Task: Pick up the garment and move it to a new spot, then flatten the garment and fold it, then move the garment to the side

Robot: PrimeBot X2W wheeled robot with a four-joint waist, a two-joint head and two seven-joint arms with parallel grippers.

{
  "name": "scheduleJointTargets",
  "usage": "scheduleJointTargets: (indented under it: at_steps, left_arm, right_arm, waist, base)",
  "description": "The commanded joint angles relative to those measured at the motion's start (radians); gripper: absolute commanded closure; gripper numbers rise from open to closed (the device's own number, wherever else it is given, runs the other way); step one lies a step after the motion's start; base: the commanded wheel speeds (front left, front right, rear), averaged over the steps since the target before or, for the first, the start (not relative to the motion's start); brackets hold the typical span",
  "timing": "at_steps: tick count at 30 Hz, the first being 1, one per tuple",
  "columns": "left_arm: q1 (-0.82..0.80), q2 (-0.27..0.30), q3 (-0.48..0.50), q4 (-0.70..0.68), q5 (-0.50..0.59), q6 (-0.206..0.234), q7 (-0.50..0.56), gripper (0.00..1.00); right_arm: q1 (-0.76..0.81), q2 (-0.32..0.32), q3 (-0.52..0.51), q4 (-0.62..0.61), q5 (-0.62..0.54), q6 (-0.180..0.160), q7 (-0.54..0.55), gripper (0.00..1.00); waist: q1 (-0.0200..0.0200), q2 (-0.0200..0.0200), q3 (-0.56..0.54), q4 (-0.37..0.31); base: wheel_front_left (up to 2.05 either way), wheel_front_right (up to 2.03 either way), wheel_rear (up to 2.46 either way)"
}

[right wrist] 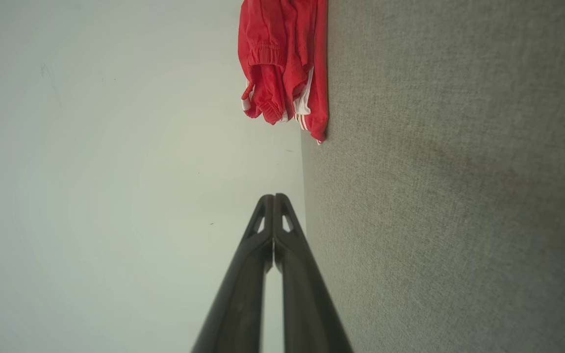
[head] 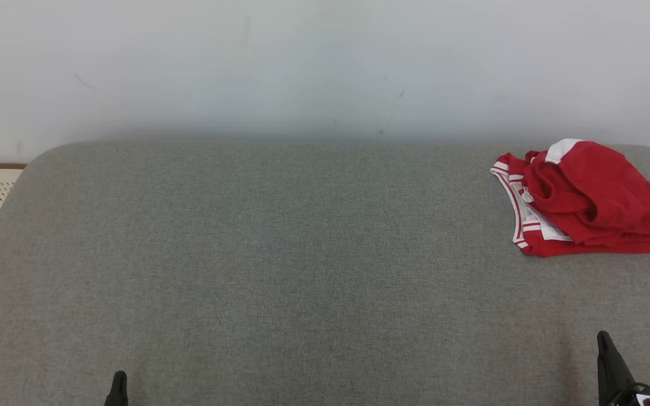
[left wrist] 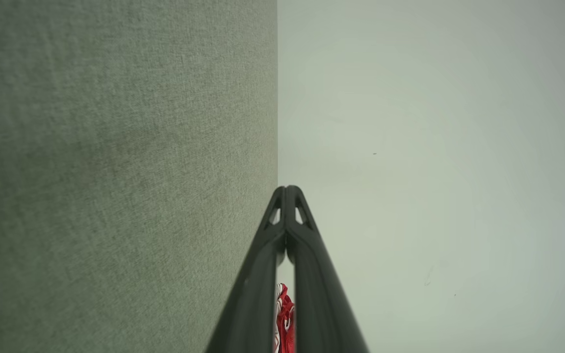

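At the bench's (head: 302,254) far right the garment (head: 590,197) lies bunched, awaiting pickup or set aside; both jaws together, empty.

The head camera was set above and behind the left gripper (head: 118,376) and the right gripper (head: 603,338). It was angled forward and down over the grey padded surface (head: 302,254) toward the pale wall (head: 325,67) beyond the fingertips. Each wrist camera was placed low and close behind its own fingers and rolled a quarter turn, so surface and wall were split vertically ahead of the tips. The red garment (right wrist: 282,59), well ahead of the right gripper, was shared by all three views.
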Motion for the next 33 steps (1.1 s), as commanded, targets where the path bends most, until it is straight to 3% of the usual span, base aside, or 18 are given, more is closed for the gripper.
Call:
scheduleJointTargets:
  at_steps: [1,33]
  left_arm:
    - [-0.007,0.0,0.004,0.003,0.005,-0.004,0.006,1.0]
    - [-0.007,-0.005,0.011,0.004,0.011,-0.004,0.011,1.0]
  right_arm:
    - [-0.004,0.002,-0.002,0.0,-0.006,0.0,0.002,1.0]
    - [-0.006,0.01,-0.012,0.001,-0.014,0.0,0.012,1.0]
  waist:
    - [0.0,0.0,0.0,0.0]
    - [0.0,0.0,0.0,0.0]
  base:
    - [0.0,0.0,0.0]
    - [0.0,0.0,0.0]
